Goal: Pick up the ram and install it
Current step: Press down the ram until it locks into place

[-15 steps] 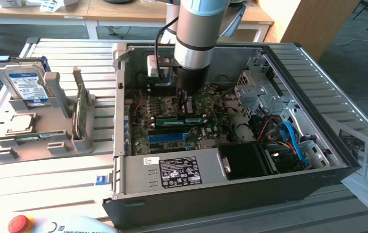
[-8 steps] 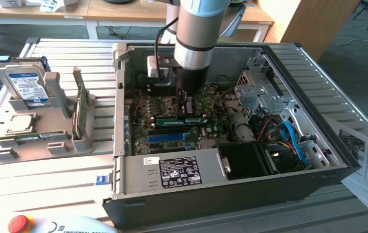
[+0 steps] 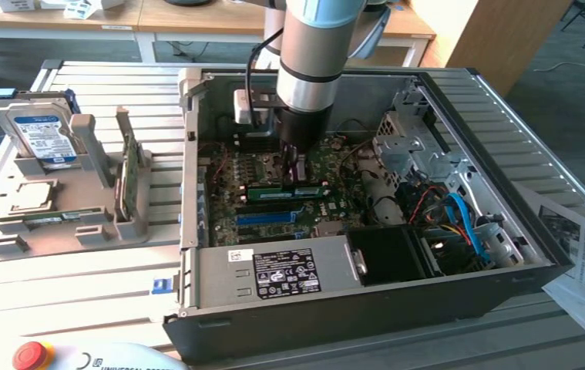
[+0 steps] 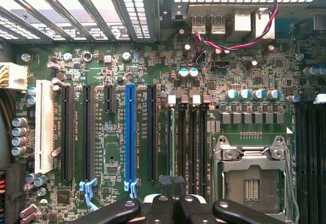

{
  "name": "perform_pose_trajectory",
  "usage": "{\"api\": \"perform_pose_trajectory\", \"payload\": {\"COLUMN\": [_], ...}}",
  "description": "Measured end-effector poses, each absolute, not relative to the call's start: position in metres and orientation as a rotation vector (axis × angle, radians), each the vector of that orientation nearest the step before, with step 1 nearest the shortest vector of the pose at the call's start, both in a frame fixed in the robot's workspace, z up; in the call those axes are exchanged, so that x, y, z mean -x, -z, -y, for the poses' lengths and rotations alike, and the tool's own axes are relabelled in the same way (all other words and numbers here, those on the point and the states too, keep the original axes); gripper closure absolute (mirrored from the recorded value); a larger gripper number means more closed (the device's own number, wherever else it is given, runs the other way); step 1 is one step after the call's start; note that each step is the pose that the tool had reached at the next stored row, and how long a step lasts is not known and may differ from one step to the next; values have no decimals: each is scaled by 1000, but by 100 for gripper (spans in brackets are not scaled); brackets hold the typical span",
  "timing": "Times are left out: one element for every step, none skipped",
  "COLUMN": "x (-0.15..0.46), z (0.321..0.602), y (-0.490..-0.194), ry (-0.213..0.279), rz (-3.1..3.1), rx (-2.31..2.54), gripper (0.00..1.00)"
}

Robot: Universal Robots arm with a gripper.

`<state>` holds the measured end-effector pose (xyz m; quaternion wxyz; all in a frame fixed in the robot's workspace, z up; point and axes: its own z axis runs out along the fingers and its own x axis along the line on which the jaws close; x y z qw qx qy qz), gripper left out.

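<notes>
The gripper (image 3: 295,171) was lowered inside the open computer case (image 3: 498,254), directly above the motherboard (image 3: 271,173). In the wrist view its fingers (image 4: 162,210) were brought together at the near end of the narrow memory slots (image 4: 189,142), beside the empty processor socket (image 4: 249,175). From that view the fingers were seen closed against each other; whether anything thin was clamped between them could not be told.

A green stick taken to be the ram (image 3: 289,190) lay flat along the memory slots in the exterior view, right under the gripper, with a white sticker on it. It looked seated or nearly seated in the board, though whether it was fully pressed home and latched could not be judged.

On the surface to the exterior view's left, a grey holder tray (image 3: 25,231) carried spare parts: a hard drive (image 3: 37,132) standing upright, a taller green card (image 3: 125,173) on edge, a second green stick (image 3: 55,218) lying flat and a processor chip (image 3: 27,197).

The picking up was therefore judged done, and the work was judged to stand at the installing stage, with the ram at the slot and the closed gripper bearing on or just above it. What was left, as far as could be seen, was confirming a full seat.
</notes>
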<state>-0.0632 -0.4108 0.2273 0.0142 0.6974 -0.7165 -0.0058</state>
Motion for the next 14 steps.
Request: {"api": "perform_pose_trajectory", "payload": {"x": [63,63,63,63,63,63,63,63,63,63,63,63,63,63], "z": [411,411,411,411,411,411,411,411,411,411,411,411,411,411], "y": [-227,-227,-227,-227,-227,-226,-226,-226,-226,-226,-225,-225,-225,-225], "ry": [18,18,18,18,18,18,18,18,18,18,18,18,18,18], "rz": [2231,2231,2231,2231,2231,2231,2231,2231,2231,2231,2231,2231,2231,2231], "rx": [-2172,-2172,-2172,-2172,-2172,-2172,-2172,-2171,-2171,-2171,-2171,-2171,-2171,-2171], "gripper": [90,90,90,90,90,90,90,90,90,90,90,90,90,90]}}
